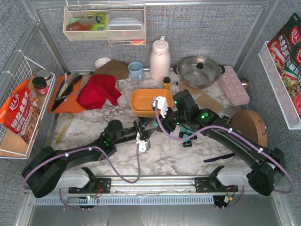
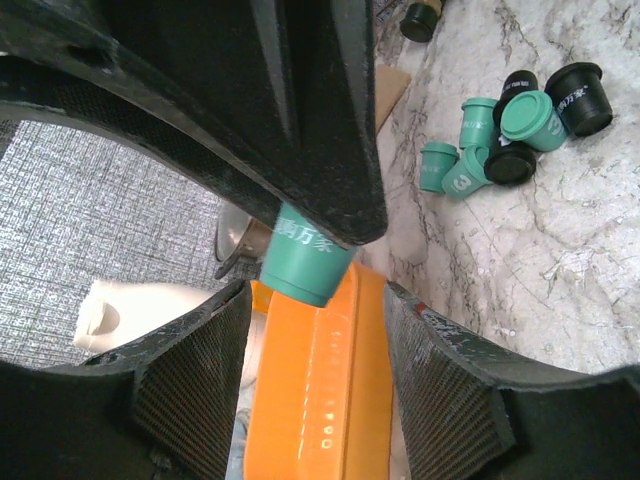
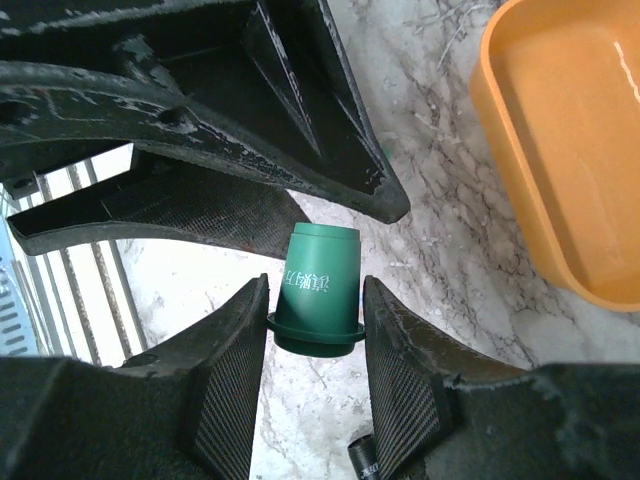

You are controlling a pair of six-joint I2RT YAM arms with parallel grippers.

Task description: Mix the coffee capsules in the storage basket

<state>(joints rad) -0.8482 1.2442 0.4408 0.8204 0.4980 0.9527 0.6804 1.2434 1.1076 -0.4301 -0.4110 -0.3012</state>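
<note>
Storage basket is set mid-table, and the interior in view is bare, so nothing is judged mixed yet. A teal capsule is seen at the basket's near rim in front of the jaws of the left gripper. The jaws are spread wider than the capsule, with nothing between them yet, so this is read as a handover, not a clamp. The same capsule is pinched by its sides in the right gripper over the table, just beside the basket, presumably to be passed to the left one. Loose capsules, teal and black, are clustered on the table. Both arms are stretched forward and angled inward toward the basket.
</note>
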